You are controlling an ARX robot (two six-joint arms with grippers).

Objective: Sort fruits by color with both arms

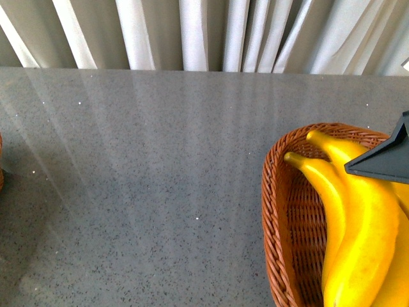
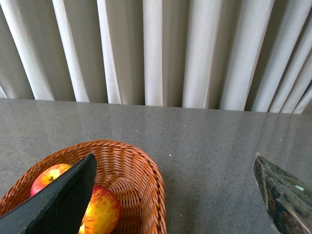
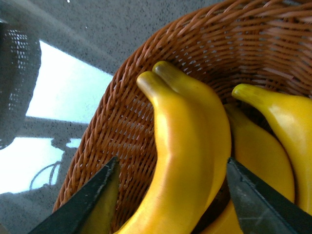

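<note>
The right end effector (image 3: 170, 195) is hovering open, straddling glossy yellow bananas (image 3: 187, 161) in a brown wicker basket (image 3: 131, 126); the left end effector (image 2: 178, 195) (also open) is hovering over red apples (image 2: 102, 210) in a second wicker basket (image 2: 141, 175) on the grey speckled bench (image 1: 140, 192).

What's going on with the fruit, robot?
Both grippers open, empty. Bananas in right basket, right gripper above them. Apples in left basket. Nothing blocking.

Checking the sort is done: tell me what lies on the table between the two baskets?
Nothing: the front view shows bare grey table between the banana basket and the left edge, where the other basket barely shows.
</note>
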